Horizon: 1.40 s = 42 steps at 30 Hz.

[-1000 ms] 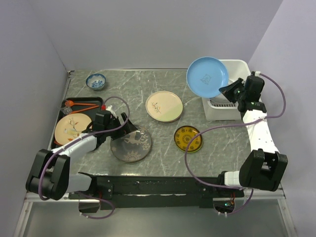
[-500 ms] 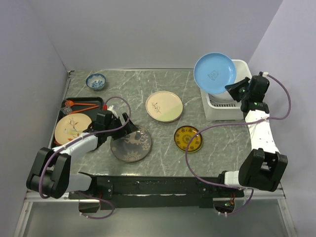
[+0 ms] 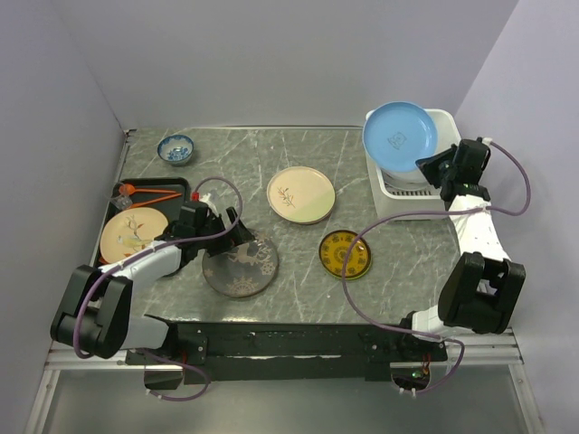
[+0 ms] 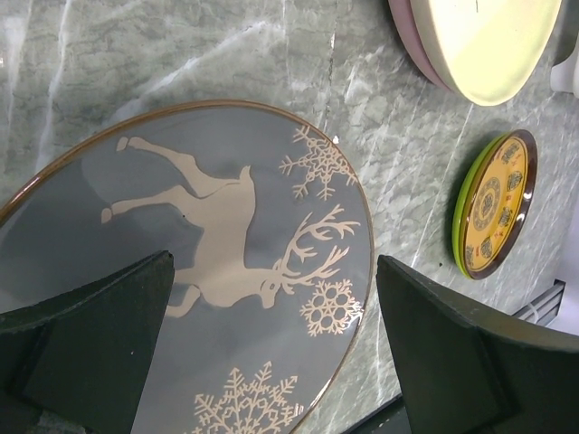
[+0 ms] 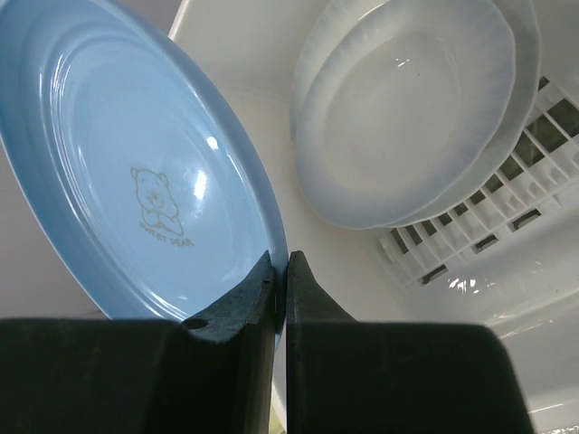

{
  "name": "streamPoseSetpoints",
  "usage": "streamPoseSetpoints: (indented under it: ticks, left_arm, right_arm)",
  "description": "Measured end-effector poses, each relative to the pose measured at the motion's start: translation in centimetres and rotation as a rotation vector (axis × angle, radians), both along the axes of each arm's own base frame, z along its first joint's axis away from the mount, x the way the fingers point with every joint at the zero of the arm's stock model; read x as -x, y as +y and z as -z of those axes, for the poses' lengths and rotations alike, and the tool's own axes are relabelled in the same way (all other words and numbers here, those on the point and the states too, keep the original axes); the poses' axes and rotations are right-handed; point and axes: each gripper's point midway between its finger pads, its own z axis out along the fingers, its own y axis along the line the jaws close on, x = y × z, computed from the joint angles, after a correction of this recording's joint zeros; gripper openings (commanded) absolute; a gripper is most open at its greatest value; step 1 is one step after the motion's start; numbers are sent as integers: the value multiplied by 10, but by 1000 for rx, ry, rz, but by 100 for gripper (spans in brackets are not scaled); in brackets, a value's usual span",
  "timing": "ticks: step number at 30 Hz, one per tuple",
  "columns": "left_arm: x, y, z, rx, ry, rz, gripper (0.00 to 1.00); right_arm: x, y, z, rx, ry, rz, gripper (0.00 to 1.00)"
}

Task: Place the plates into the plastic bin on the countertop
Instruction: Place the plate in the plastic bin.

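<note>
Dark grey veined countertop [image 3: 271, 149] runs between plain lilac walls [image 3: 271, 54], and we start at its far right corner. Our right gripper [image 5: 280, 262] has its two fingers pinched tight on the near rim of the blue plate [image 5: 136, 181], which bears a small bear print in its well. The plate stands steeply tilted with its face towards the wrist camera. From above, it hangs over the back left part of the plastic bin [image 3: 445, 117]. Just beside it inside the bin lie two stacked white plates [image 5: 407, 117], with the bin's slotted floor showing past them. We cannot tell whether the blue plate's lower edge touches the bin.

Our left gripper [image 4: 271, 334] has its jaws spread wide and grasps nothing. It hovers low over the grey plate [image 4: 208, 226], which has a gold reindeer and snowflakes and lies flat near the front edge. We cannot tell whether the fingertips touch it.

Beyond it towards the middle, the cream plate [image 3: 300, 194] with a leaf sprig rests on a pink plate [image 4: 403, 18]. The yellow-patterned plate [image 3: 345, 254] sits on a green plate [image 4: 457, 235] nearer the front.

At the far left, a black tray [image 3: 176, 185] carries a peach plate [image 3: 133, 236] with a sprig and an orange utensil [image 3: 149, 193]. A small blue-and-white bowl [image 3: 175, 147] stands behind the tray.
</note>
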Motion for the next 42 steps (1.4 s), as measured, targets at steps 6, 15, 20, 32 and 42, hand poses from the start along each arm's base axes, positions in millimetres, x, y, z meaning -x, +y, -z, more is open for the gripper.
streamPoseSetpoints:
  ticks: [6, 15, 20, 32, 42]
  left_arm:
    - [-7, -2, -9, -6, -22, 12, 99]
    - [-12, -6, 3, -17, 17, 23, 99]
    - [-11, -7, 6, -17, 30, 30, 99]
    - [-23, -15, -6, -15, -5, 60, 99]
    - [-20, -17, 4, -24, 24, 68, 99]
  right_arm:
    - [-5, -11, -6, 0, -30, 52, 0]
    - [-7, -32, 12, 4, 14, 127, 0]
    - [-7, -41, 17, 0, 25, 157, 0]
    - [-16, -53, 49, -29, 114, 213, 0]
    - [-35, -55, 99, -70, 273, 187, 1]
